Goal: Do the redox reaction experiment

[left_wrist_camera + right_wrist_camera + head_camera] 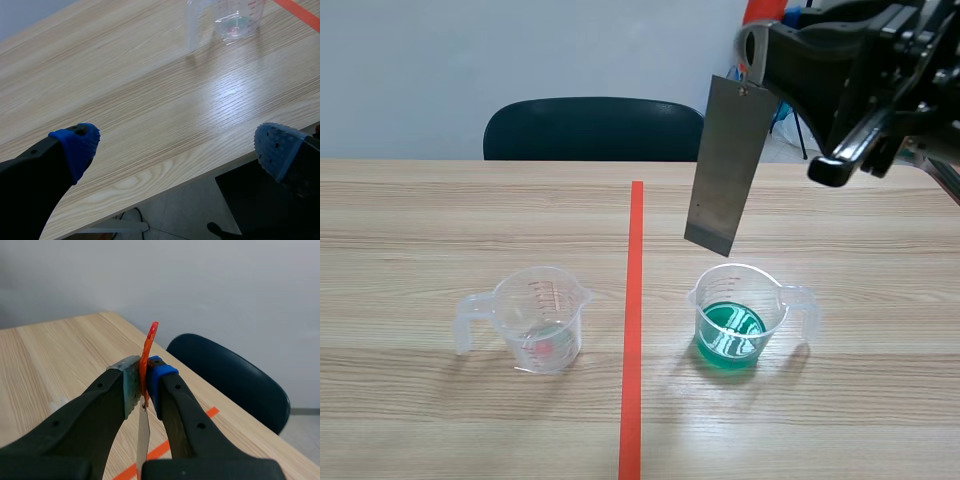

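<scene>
My right gripper, raised high, pinches the metal strip hanging below it; my left gripper hovers, fingers spread wide.

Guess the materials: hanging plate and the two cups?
Plate: likely metal, dull grey matte finish; thin, flat sheet. Left cup and right cup: probably clear plastic, glossy; see-through walls, moulded handles, red printed scale on the left one.
</scene>
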{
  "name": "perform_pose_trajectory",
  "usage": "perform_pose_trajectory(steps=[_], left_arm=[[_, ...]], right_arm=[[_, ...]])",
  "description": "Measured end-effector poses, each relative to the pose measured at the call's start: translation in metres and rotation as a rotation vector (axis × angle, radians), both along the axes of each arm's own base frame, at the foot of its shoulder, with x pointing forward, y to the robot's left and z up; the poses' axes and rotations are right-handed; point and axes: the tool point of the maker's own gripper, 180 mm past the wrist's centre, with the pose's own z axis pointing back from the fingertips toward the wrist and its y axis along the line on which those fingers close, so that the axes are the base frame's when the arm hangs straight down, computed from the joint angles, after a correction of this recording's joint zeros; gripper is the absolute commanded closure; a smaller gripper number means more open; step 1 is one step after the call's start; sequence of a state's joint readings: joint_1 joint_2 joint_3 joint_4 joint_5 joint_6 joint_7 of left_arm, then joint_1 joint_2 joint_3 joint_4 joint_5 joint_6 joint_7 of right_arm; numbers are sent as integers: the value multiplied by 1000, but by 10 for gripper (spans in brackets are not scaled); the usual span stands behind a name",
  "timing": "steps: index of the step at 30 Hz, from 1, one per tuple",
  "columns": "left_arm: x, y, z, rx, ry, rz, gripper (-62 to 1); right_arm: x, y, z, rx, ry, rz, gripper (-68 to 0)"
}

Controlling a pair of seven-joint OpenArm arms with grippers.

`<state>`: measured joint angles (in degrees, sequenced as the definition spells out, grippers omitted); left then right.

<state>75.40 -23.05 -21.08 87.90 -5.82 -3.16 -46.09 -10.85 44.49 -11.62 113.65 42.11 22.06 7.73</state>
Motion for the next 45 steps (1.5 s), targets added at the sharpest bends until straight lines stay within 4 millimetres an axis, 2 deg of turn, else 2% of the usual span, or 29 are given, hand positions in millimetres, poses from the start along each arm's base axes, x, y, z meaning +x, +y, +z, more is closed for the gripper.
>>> perform_pose_trajectory(steps=[6, 13, 24, 45], left_arm=[[0, 0, 0, 0, 1, 0, -623], [0, 0, 0, 0, 0, 0, -623], [0, 0, 0, 0, 0, 0, -623], [0, 0, 0, -1, 0, 0, -623]], right_arm=[[0, -19, -5, -17, 13, -54, -6], [0, -24, -12, -17, 32, -69, -6], [12, -46, -32, -13, 71, -130, -7], [11, -47, -33, -9, 72, -124, -6]])
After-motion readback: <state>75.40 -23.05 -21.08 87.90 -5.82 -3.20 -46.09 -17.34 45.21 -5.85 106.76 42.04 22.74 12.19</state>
